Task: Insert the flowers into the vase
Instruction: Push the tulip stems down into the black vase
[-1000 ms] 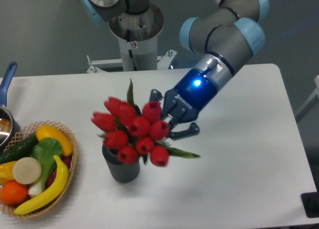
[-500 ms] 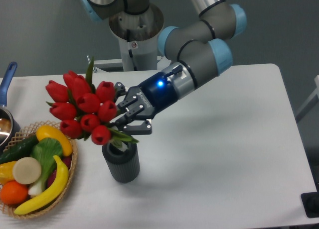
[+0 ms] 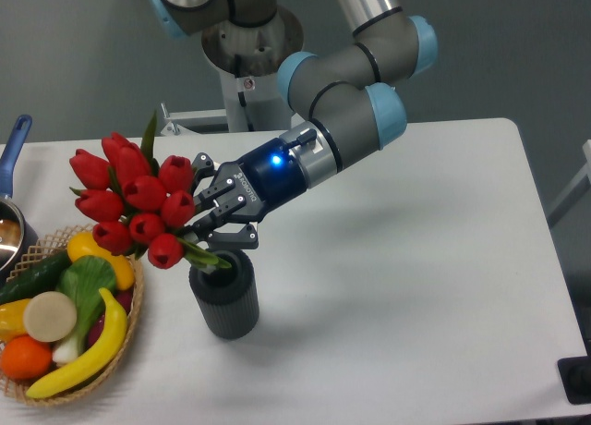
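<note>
The flowers [image 3: 132, 203], a tight bunch of red tulip buds with green leaves, lean up and to the left above the table. Their stems run down to the right toward the mouth of the vase [image 3: 223, 298], a small dark grey ribbed cylinder standing on the white table [image 3: 425, 286]. My gripper [image 3: 214, 217] is shut on the stems just above the vase rim, with the arm reaching in from the upper right. The stem ends are still above the vase.
A wicker basket [image 3: 129, 296] with a banana [image 3: 88, 351] and toy produce sits at the left front, close to the tulip heads. A pot with a blue handle [image 3: 13, 148] is at the far left edge. The robot base [image 3: 249, 65] stands behind.
The bunch has swung from the right of the vase, up and to the left. My gripper moved left with it and now holds the stems over the vase mouth.
</note>
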### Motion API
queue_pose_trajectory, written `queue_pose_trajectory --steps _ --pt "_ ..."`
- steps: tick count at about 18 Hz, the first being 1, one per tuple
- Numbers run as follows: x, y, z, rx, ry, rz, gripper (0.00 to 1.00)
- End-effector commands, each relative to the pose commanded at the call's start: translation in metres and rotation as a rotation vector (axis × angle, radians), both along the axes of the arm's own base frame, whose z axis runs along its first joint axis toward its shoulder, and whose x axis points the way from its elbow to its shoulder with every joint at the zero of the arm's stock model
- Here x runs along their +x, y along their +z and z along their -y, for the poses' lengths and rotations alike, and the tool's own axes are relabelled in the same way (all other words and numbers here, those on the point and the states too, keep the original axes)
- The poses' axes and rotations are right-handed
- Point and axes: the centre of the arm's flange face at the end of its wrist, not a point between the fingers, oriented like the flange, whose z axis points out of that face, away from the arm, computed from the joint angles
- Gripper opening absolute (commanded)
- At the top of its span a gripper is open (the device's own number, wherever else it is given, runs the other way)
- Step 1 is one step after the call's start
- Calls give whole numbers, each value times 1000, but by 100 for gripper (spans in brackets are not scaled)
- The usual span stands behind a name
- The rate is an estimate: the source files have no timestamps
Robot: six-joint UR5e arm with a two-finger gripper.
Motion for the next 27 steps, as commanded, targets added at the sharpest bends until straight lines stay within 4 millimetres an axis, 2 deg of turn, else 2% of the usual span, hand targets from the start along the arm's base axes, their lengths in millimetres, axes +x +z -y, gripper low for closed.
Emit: queue_pose_trajectory --steps 2,8,11,15,17,24,26,27 --pt "-4 -17 2 -16 7 23 24" --pt "-13 -50 -1 -21 8 21 26" --pt "-14 -57 -1 -26 9 27 26" --pt "-18 -78 4 -34 18 33 26" --pt "-18 -93 14 -12 28 -2 26" --pt "-17 -110 19 -31 35 22 27" --pt "-18 -112 22 -33 40 25 28" --pt "-17 -114 23 -35 40 28 32"
